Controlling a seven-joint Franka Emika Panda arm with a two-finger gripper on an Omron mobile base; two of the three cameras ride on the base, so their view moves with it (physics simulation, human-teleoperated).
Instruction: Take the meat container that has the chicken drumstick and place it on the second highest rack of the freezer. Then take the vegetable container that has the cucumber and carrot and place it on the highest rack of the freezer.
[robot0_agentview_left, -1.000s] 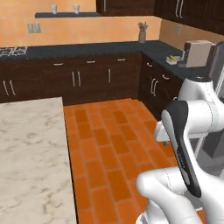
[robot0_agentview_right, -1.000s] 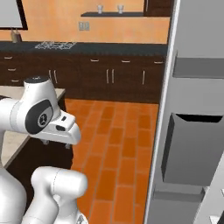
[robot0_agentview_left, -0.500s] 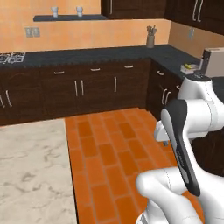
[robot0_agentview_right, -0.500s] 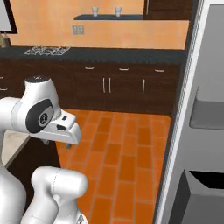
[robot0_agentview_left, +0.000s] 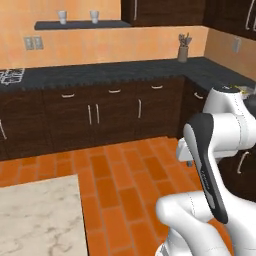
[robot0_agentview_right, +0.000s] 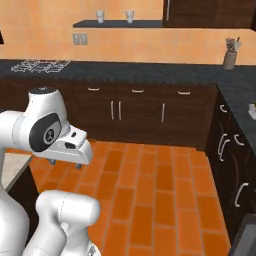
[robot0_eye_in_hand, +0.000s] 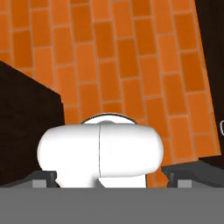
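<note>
Hand view: gripper (robot0_eye_in_hand: 109, 177) spread wide, seemingly empty, above brick floor (robot0_eye_in_hand: 131, 65).

The white arm folds high over its base, wrist bent downward; the tool (robot0_eye_in_hand: 109, 177) points down, jaws spread wide, holding nothing.

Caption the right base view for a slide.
White robot arm over an orange tile floor, facing dark cabinets and a wall shelf.
</note>
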